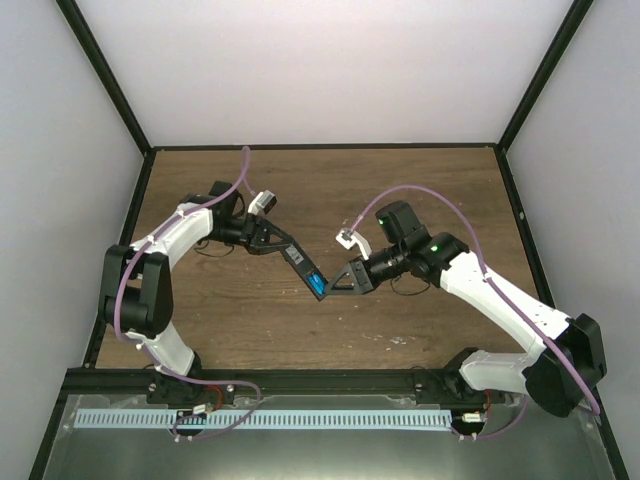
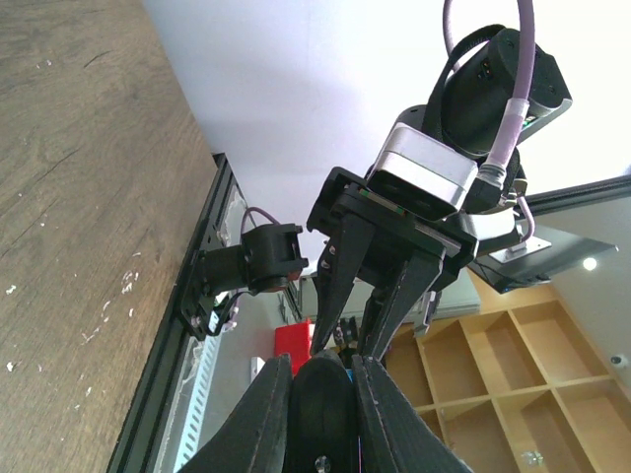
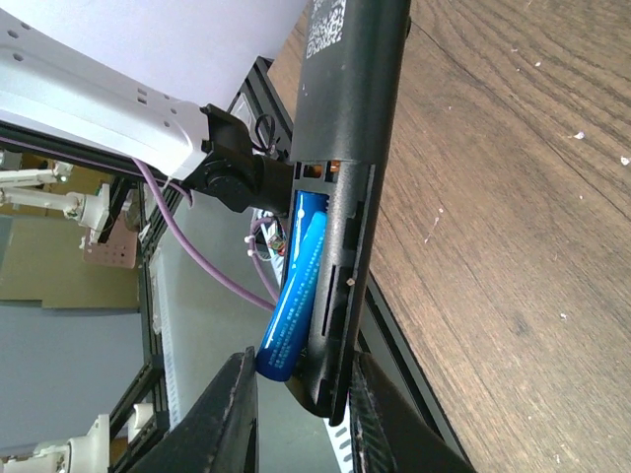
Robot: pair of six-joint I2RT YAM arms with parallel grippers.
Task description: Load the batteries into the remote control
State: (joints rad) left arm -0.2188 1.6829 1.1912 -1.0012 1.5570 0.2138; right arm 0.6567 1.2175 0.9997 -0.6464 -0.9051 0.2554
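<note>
Left end effector (image 2: 317, 370) clamps remote control (image 2: 321, 419); right wrist and top external show battery (image 3: 296, 286); right end effector (image 3: 301, 372) state unclear.

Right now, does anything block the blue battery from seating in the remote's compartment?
Nothing visible does. The battery already lies along the open compartment of the remote control, its near end sticking out between the fingers of the right gripper.

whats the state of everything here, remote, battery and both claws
remote control, held in the air above the table, battery bay uncovered
battery, one end in the bay, other end tilted out, not seated
left claw, shut on the remote control
right claw, fingers either side of the battery's free end and the remote's tip, grip unclear
</note>
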